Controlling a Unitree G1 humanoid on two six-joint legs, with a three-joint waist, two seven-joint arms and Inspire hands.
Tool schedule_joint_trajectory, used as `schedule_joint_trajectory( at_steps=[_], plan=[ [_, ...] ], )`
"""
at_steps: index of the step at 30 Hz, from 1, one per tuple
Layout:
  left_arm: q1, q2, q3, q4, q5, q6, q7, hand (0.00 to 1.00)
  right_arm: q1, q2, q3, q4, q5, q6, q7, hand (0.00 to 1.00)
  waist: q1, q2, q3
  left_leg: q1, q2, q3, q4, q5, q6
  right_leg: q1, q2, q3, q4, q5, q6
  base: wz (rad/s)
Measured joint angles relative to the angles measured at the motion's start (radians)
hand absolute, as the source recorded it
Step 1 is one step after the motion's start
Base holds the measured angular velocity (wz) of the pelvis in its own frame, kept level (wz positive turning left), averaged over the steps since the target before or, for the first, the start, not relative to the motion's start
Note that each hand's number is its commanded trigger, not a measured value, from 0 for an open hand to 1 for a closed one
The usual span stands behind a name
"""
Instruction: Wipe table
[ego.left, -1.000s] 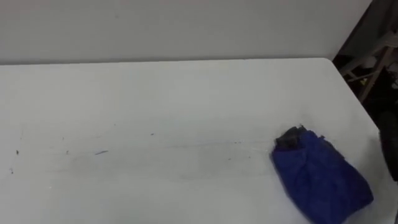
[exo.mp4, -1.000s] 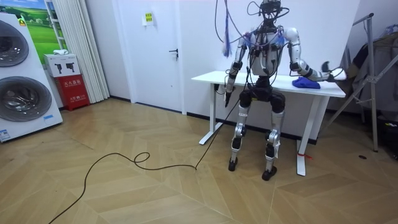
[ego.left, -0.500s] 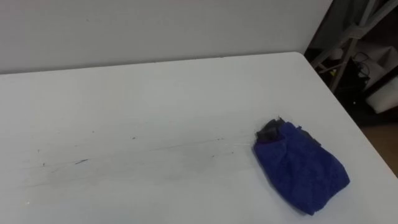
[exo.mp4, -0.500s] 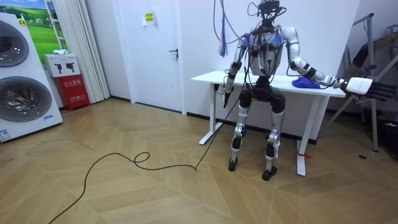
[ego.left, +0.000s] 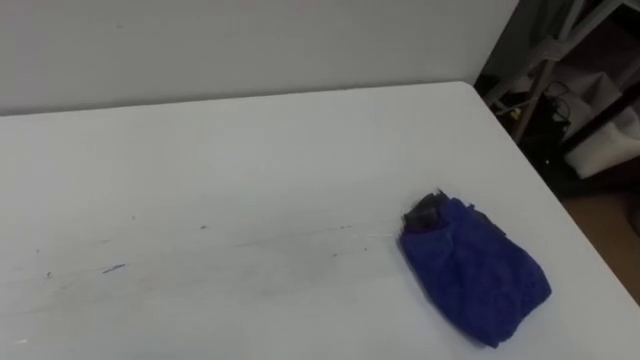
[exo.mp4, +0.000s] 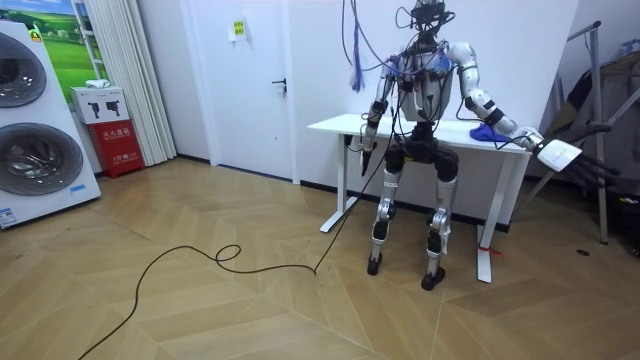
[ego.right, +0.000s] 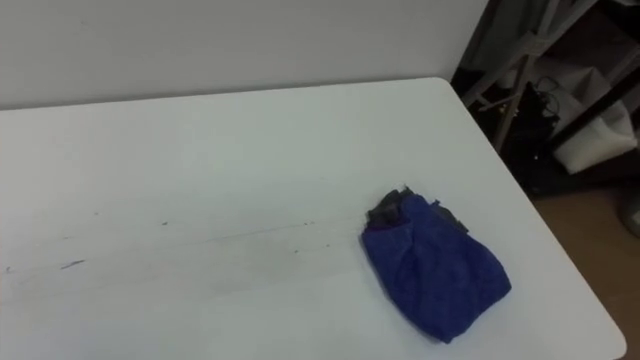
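A crumpled blue cloth with a dark grey corner lies loose on the white table, near its right end. In the room view I stand at the table's long side and the blue cloth rests on the top. My right hand reaches out past the table's right end, below the tabletop level, with straight fingers that hold nothing. My left hand hangs beside the table's edge on the room view's left. Faint dark streaks mark the tabletop left of the cloth.
A wall runs right behind the table. Beyond the table's right end stands a metal rack with dark clutter. In the room view, washing machines stand far on the left, with a door behind.
My right arm has swung from beside the cloth out past the table's right end and dropped lower. The eye views have shifted towards the right. The cloth stays put.
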Motion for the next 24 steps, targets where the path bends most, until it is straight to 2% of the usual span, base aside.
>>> schedule_joint_trajectory(
  at_steps=[3,4,6,7,9,11,13,14,16,18,24],
  plan=[
    [-0.006,-0.001,-0.020,0.014,0.019,0.020,0.000,0.00,0.012,0.024,0.121,0.056,-0.122,0.057,0.125,0.00,0.005,0.008,0.0004,0.010,0.000,0.000,0.001,-0.001,0.000,0.010,0.000,-0.002,0.000,0.000,0.000,0.00],
    [-0.013,0.000,-0.029,0.022,0.020,0.022,0.000,0.00,0.011,0.024,0.152,0.068,-0.148,0.064,0.147,0.00,0.007,0.010,0.0006,0.012,0.000,0.000,0.001,-0.002,0.000,0.012,0.000,-0.001,-0.001,0.000,0.000,0.00],
    [-0.034,0.000,-0.085,0.033,0.019,0.024,0.000,0.00,0.003,0.028,0.290,0.085,-0.255,0.096,0.220,0.00,0.031,0.024,0.0030,0.021,0.000,0.001,0.001,-0.005,0.001,0.021,0.000,0.001,-0.002,0.000,0.000,0.00],
    [-0.038,0.000,-0.101,0.037,0.020,0.024,0.000,0.00,-0.003,0.029,0.314,0.086,-0.282,0.102,0.235,0.00,0.034,0.025,0.0057,0.024,0.000,0.001,0.001,-0.005,0.001,0.024,0.000,0.001,-0.004,0.001,0.001,0.00],
    [-0.052,-0.004,-0.139,0.043,0.023,0.026,0.000,0.00,-0.028,0.033,0.379,0.092,-0.354,0.116,0.277,0.00,0.042,0.041,0.0067,0.029,0.000,0.001,0.002,-0.006,0.001,0.028,0.000,0.001,-0.005,0.001,0.001,0.00],
    [-0.071,-0.010,-0.163,0.057,0.044,0.028,0.000,0.00,-0.047,0.051,0.454,0.091,-0.425,0.130,0.323,0.00,0.075,0.065,0.0075,0.033,0.000,-0.006,0.003,-0.005,0.001,0.037,0.000,-0.005,-0.007,0.001,0.001,0.07],
    [-0.074,-0.016,-0.163,0.064,0.060,0.028,0.001,0.00,-0.068,0.069,0.480,0.091,-0.475,0.141,0.350,0.00,0.088,0.073,0.0059,0.043,0.000,-0.009,0.004,-0.005,0.001,0.052,0.001,-0.010,-0.013,0.000,0.001,0.09],
    [-0.072,-0.017,-0.166,0.074,0.063,0.028,0.006,0.00,-0.084,0.082,0.488,0.090,-0.499,0.145,0.361,0.00,0.091,0.083,0.0095,0.046,0.000,-0.014,0.005,-0.005,0.001,0.060,0.000,-0.015,-0.017,-0.001,0.003,0.09],
    [-0.071,-0.021,-0.175,0.087,0.067,0.028,0.035,0.00,-0.108,0.097,0.520,0.092,-0.502,0.149,0.372,0.00,0.097,0.083,0.0087,0.045,0.000,-0.017,0.005,-0.005,0.001,0.059,0.000,-0.017,-0.018,-0.004,0.004,0.03],
    [-0.070,-0.031,-0.179,0.103,0.104,0.032,0.073,0.00,-0.115,0.108,0.567,0.092,-0.520,0.169,0.381,0.00,0.113,0.082,0.0090,0.044,-0.001,-0.019,0.005,-0.005,0.001,0.061,0.000,-0.019,-0.021,-0.004,0.005,0.02],
    [-0.066,-0.049,-0.179,0.128,0.185,0.053,0.152,0.00,-0.115,0.124,0.608,0.092,-0.577,0.210,0.394,0.00,0.122,0.075,0.0089,0.043,-0.001,-0.033,0.005,-0.005,0.001,0.077,0.000,-0.033,-0.035,-0.004,0.005,0.06]
  ],
)
